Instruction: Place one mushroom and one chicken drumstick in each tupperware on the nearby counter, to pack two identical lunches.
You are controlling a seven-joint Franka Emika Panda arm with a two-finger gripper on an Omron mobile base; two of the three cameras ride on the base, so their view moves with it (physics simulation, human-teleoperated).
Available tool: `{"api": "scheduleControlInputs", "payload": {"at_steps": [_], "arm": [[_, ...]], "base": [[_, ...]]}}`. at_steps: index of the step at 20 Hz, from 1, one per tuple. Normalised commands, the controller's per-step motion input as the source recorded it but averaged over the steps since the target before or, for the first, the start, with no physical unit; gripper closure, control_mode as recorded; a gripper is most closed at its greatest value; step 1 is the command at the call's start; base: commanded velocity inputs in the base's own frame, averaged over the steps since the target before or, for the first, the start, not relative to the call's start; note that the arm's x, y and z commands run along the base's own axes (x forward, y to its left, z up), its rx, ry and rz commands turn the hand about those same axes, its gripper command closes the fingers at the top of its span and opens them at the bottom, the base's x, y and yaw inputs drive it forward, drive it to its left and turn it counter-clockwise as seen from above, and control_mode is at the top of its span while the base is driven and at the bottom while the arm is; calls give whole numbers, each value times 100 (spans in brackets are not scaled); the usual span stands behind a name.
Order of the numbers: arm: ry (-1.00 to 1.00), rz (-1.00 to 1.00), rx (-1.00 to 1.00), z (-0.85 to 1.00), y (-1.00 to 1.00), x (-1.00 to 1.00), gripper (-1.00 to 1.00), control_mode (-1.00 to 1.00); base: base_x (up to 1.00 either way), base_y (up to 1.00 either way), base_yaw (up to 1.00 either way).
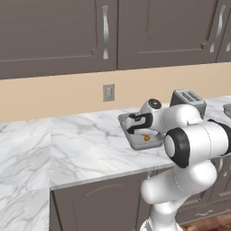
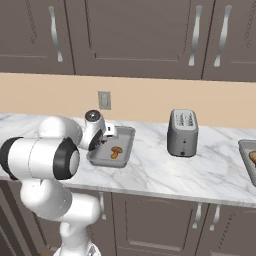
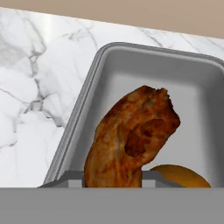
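Pincer (image 3: 113,183): clamped on a chicken drumstick (image 3: 133,140), reddish-brown and elongated, which rises from between the finger tips in the hand view; held over the left part of a grey tupperware (image 3: 87,87).

Tupperware, first: shallow grey tray with rounded corners and flared rim, on the counter (image 1: 76,140) below the wall outlet; seen in the right base view (image 2: 127,137) with the robot's hand above its left part. One mushroom (image 2: 116,151), orange-tan and capped, lies on its floor toward the near edge; in the hand view it shows just beside the drumstick's lower end (image 3: 181,175).

Tupperware, second (image 2: 248,155): at the right edge of the right base view, well apart from the first, a brownish piece inside it; too cropped to identify.

Toaster (image 2: 182,132): silver-grey, upright, two slots, on the counter between the two trays.

Counter: white marble, grey veins, over dark brown cabinet doors with silver handles (image 2: 197,215).

Room: beige backsplash, one pale wall outlet (image 2: 104,100), dark brown upper cabinets (image 2: 135,35) with long silver handles.

Writing, brands, labels: none legible.
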Motion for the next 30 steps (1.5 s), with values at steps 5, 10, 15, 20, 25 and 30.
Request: {"api": "scheduleControlInputs", "payload": {"at_steps": [5,10,15,20,25,30], "arm": [[0,0,0,-21,-8,11,100,-100],[0,0,0,-19,-7,16,100,-100],[0,0,0,-18,-1,23,100,-100],[2,0,0,-21,-3,29,100,-100],[2,0,0,-26,-6,30,100,-100],[0,0,0,-5,-2,12,-100,-100]], "base": [[0,0,0],[0,0,0],[0,0,0],[0,0,0],[0,0,0],[0,0,0]]}}
